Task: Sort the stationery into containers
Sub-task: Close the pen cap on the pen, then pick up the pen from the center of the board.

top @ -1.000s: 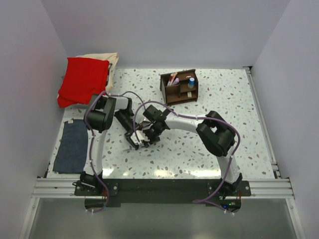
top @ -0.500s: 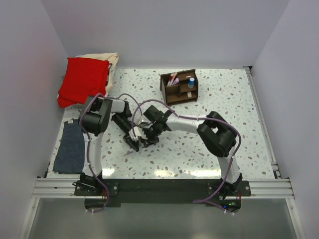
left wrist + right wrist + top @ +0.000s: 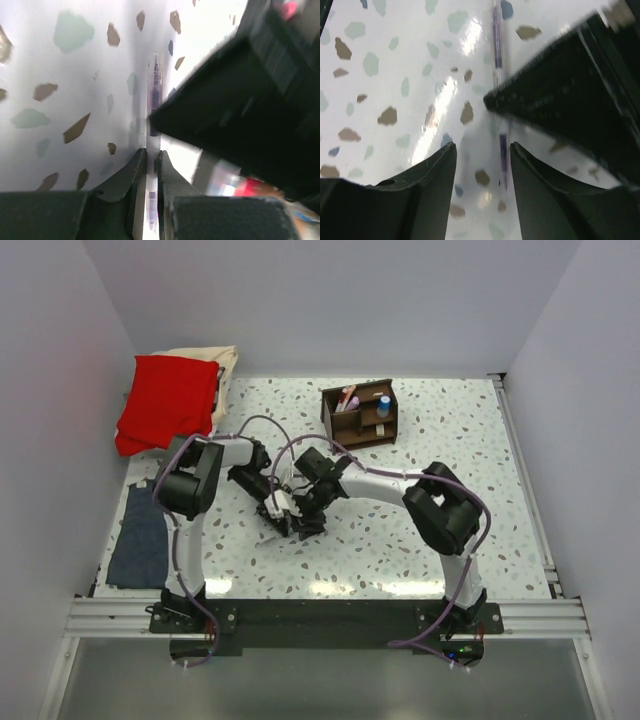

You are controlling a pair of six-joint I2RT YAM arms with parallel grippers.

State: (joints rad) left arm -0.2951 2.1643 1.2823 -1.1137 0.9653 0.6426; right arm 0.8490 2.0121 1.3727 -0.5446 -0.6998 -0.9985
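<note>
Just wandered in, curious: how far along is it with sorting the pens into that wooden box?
Done: pens and a blue-and-white cylinder stand in the organizer. In hand: the left gripper pinches a clear pen; the right gripper is open around it. Left: boxing that pen.

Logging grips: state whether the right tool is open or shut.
Open: the right tool's fingers stand apart, the pen showing in the gap.

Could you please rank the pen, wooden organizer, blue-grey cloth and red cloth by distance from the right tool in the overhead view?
1. The pen, directly beneath the right tool.
2. The wooden organizer, on the far side.
3. The blue-grey cloth, near left edge, and the red cloth, far left corner: too close to call.
</note>
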